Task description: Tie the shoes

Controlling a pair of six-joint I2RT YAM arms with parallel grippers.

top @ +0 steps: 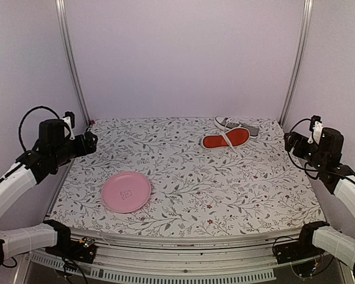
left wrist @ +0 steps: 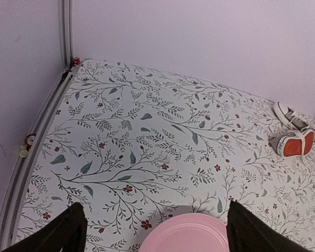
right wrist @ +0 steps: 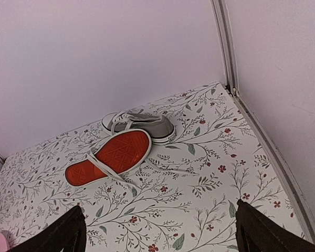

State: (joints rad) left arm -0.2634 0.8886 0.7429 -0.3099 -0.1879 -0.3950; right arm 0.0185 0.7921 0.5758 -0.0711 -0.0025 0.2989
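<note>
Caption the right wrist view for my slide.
Grey sneaker upright, its mate flipped orange sole up, laces untied, on floral tablecloth.

Robot lab test cell. Plain pale lilac walls box in counter on three sides. Aluminium profile posts stand in both back corners. Floral-print cloth covers counter wall to wall. Left arm and right arm, white and black, mounted at near edge. Loose black cables loop off them. Slotted metal rail runs along front. Props on cloth: shoes, pink plate.
</note>
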